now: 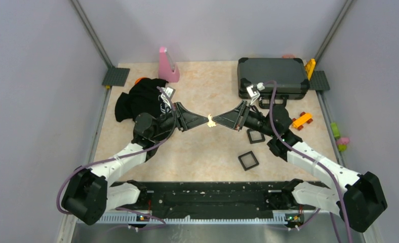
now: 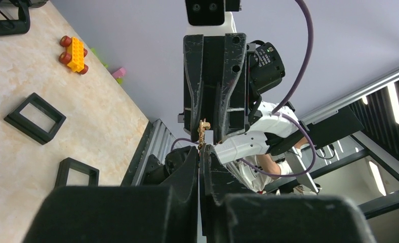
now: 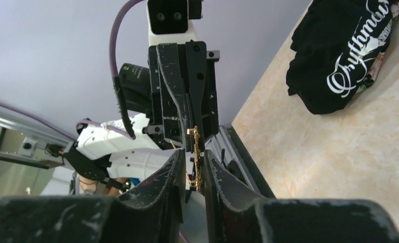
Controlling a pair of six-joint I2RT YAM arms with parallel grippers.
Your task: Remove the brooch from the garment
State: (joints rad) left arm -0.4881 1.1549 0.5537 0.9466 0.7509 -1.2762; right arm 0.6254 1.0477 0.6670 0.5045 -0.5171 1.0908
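Observation:
The two grippers meet tip to tip above the middle of the table. The brooch (image 1: 210, 120), a tiny gold chain-like ornament, hangs between them. My left gripper (image 1: 206, 120) is shut on the brooch (image 2: 203, 132), which sticks out from its pinched fingertips (image 2: 199, 152). My right gripper (image 1: 215, 121) stands slightly open. In the right wrist view the brooch (image 3: 197, 162) lies in the gap of the right gripper (image 3: 194, 152), against one finger. The garment (image 1: 142, 101), a black T-shirt with white script (image 3: 349, 55), lies crumpled at the back left, apart from the brooch.
A dark grey hard case (image 1: 273, 76) stands at the back right. Two small black square frames (image 1: 255, 136) (image 1: 248, 160) lie under the right arm. An orange toy car (image 1: 302, 120) sits beside them. A pink object (image 1: 167, 66) stands at the back.

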